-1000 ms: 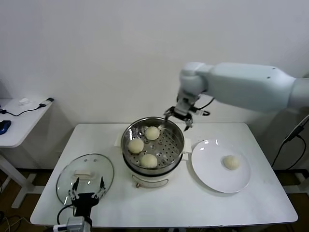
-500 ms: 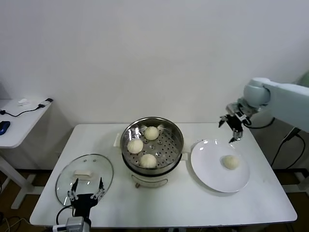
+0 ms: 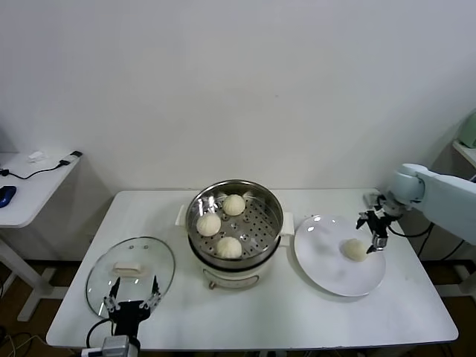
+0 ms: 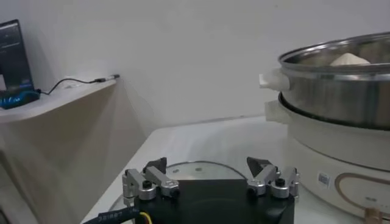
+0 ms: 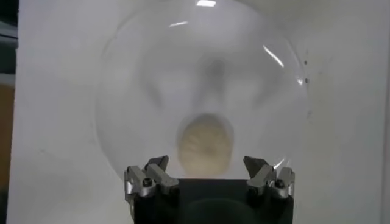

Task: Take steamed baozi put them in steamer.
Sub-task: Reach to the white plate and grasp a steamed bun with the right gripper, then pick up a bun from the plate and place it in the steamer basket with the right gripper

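Observation:
Three steamed baozi (image 3: 234, 204) (image 3: 209, 224) (image 3: 229, 247) lie on the perforated floor of the steamer (image 3: 277, 216), a shiny steel pot on a white base at mid-table. One more baozi (image 3: 355, 250) (image 5: 205, 144) rests on the white plate (image 3: 327, 269) (image 5: 134, 79) to the right. My right gripper (image 3: 375, 233) (image 5: 207, 170) hangs open just above and right of that bun, jaws spread wider than it, nothing held. At the table's front left, my left gripper (image 3: 132, 296) (image 4: 207, 173) is parked open over the glass lid.
The round glass lid (image 3: 111, 279) (image 4: 195, 169) with a white handle lies front left of the steamer (image 4: 341, 91). A side table (image 3: 30, 190) with a cable and devices stands at far left. The wall runs close behind the table.
My right arm has swung from behind the steamer rightward and come down over the plate, ending just above the lone baozi. The left arm has not moved.

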`<action>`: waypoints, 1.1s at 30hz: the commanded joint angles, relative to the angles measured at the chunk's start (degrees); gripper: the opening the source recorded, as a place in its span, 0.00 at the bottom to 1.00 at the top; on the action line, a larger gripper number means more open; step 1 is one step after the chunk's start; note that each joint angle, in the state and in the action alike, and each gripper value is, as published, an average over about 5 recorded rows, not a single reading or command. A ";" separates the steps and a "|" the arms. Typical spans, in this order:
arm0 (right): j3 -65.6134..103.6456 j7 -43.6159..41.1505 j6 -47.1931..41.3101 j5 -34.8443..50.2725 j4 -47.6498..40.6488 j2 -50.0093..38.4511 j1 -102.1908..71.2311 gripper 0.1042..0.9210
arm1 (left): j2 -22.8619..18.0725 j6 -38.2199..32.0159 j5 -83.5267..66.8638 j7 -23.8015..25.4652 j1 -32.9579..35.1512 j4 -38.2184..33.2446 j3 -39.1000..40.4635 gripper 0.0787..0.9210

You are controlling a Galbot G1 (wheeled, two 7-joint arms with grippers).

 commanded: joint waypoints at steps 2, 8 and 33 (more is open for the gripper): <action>6.55 1.16 -1.11 -2.09 -6.44 2.01 -8.74 0.88 | 0.05 -0.08 0.07 -0.02 -0.01 0.23 -0.15 0.88; 7.73 2.04 -1.15 -2.49 -7.67 3.96 -9.95 0.88 | 0.05 -0.10 0.06 -0.03 -0.10 0.52 -0.11 0.88; -1.03 2.11 -2.90 2.98 0.51 1.78 4.22 0.56 | 0.19 0.06 0.12 -0.15 -0.13 -0.21 0.75 0.88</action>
